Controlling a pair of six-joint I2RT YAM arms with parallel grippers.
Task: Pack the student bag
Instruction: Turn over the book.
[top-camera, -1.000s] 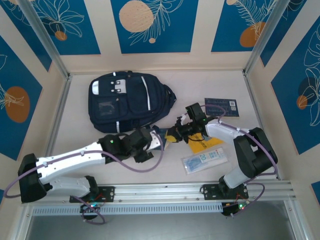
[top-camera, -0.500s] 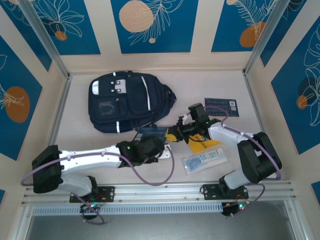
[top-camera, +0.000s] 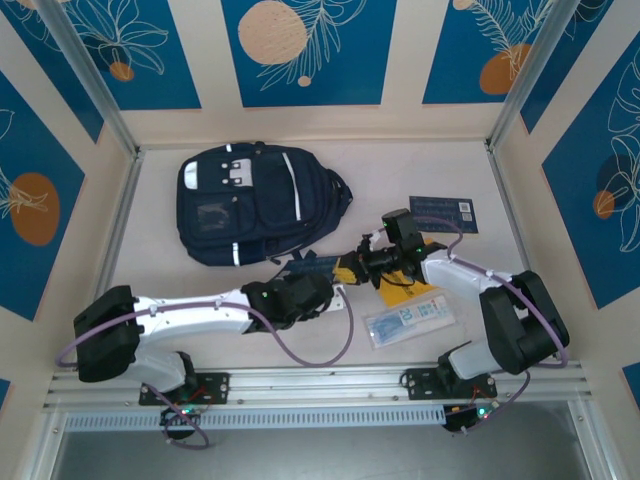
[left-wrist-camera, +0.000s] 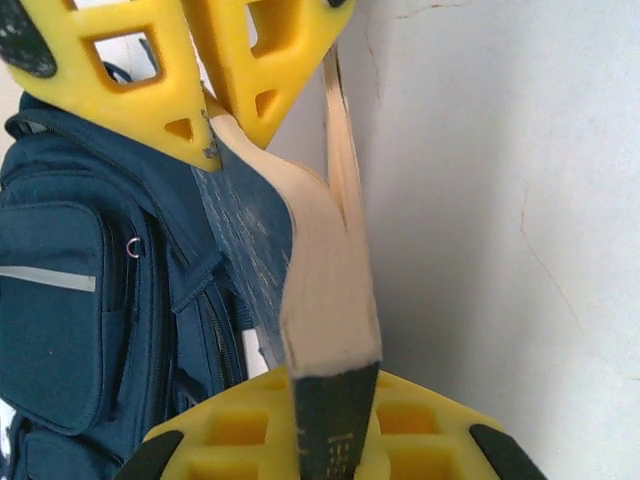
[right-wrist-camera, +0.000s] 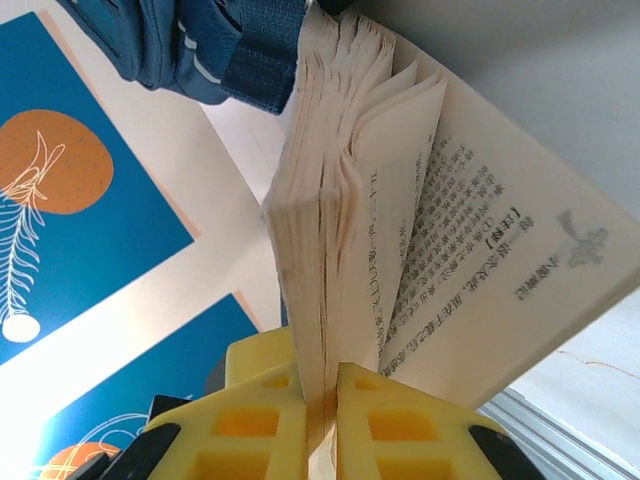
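Note:
The student bag (top-camera: 255, 205), a big navy backpack with white stripes, lies flat at the back left of the table; in the left wrist view the bag (left-wrist-camera: 80, 300) sits at the left. A navy-covered paperback book (top-camera: 310, 266) hangs between the two arms just in front of the bag. My left gripper (top-camera: 330, 287) is shut on the book's cover edge (left-wrist-camera: 325, 300). My right gripper (top-camera: 352, 268) is shut on a wad of its pages (right-wrist-camera: 335, 200), while other pages fan open to the right. The bag's strap (right-wrist-camera: 255, 50) lies just beyond the book.
A small navy booklet (top-camera: 443, 214) lies at the back right. A yellow flat item (top-camera: 408, 291) lies under the right forearm, and a clear packet with blue print (top-camera: 408, 320) sits in front of it. Metal frame posts and walls close in the table.
My left arm has swung right to the book and its jaws have closed on the cover edge. The right gripper has kept its hold and barely moved.

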